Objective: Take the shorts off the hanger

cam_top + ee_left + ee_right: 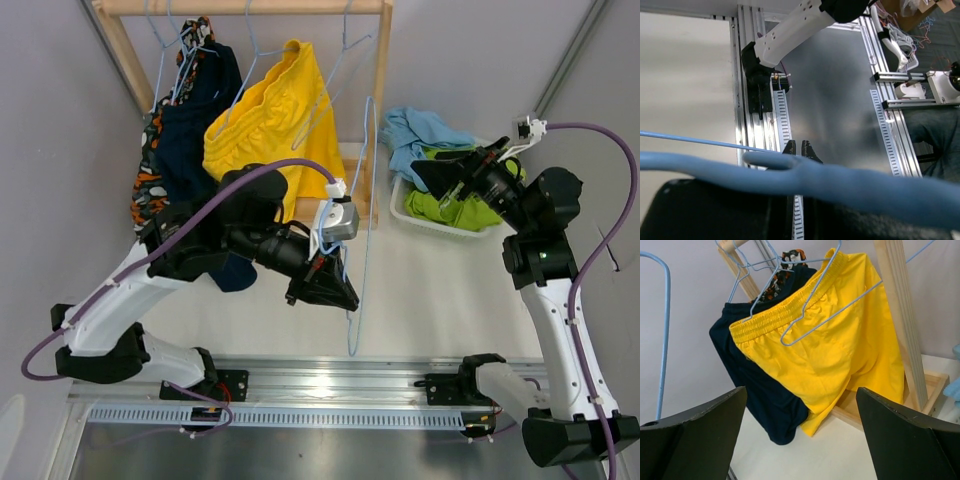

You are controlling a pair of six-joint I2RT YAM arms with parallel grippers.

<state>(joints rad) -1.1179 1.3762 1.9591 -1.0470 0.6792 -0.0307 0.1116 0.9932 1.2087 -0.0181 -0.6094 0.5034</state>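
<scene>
Only partly seen: camouflage shorts, mostly behind the navy shorts at the left of the wooden rack. Middle of the navy pair partly hidden from above by the left arm. In front of it and overlapping it, yellow shorts, hanging from the rack's rail with the waistband at the top and slanting, long axis running down to the leg hems.

Well to the right, crumpled in a white basket: light blue shorts spilling over the far rim, lime green shorts beneath, partly covered by the right gripper. No telling which way either pair points. Right fingers spread wide, holding nothing, turned toward the rack in the wrist view.

Between rack and basket, an empty hanger, pale blue, long axis nearly upright, top close to the rack post. Left gripper clamped on its wire. In the left wrist view, fingertips pressed together, the thick part of the hanger a blur across the front.
</scene>
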